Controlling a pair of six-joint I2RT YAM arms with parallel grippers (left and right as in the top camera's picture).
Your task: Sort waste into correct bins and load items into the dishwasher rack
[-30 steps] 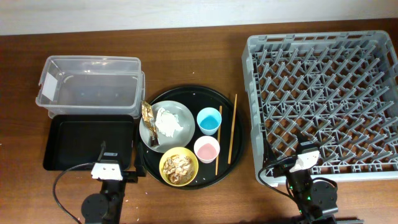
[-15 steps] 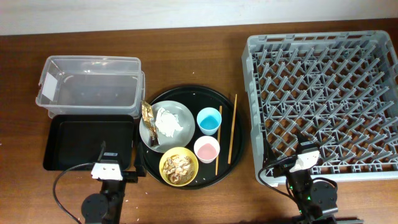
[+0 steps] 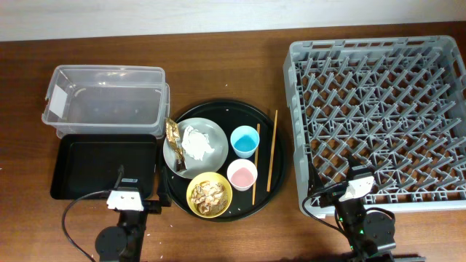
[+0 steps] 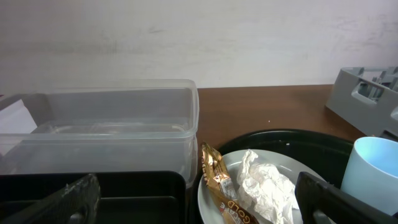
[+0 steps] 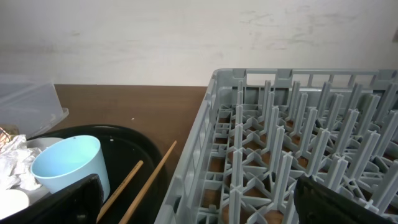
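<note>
The pale plate (image 3: 195,149) holds the white tissue (image 3: 196,142) and the gold wrapper (image 3: 173,132). The yellow bowl (image 3: 210,194) holds food scraps. The blue cup (image 3: 245,140), pink cup (image 3: 242,175) and two chopsticks (image 3: 273,149) lie beside them. The clear tub (image 3: 105,98) and black rectangular tray (image 3: 102,166) are at the left, the grey rack (image 3: 378,109) at the right. My left gripper (image 3: 125,191) is open and empty at the front; its wrist view shows wrapper (image 4: 217,180) and tissue (image 4: 264,186) ahead. My right gripper (image 3: 354,185) is open and empty at the rack's front left corner (image 5: 217,155).
The dishes all sit on a large round black tray (image 3: 226,109) in the middle of the brown table. Cables trail from both arm bases at the front edge. A pale wall runs along the back.
</note>
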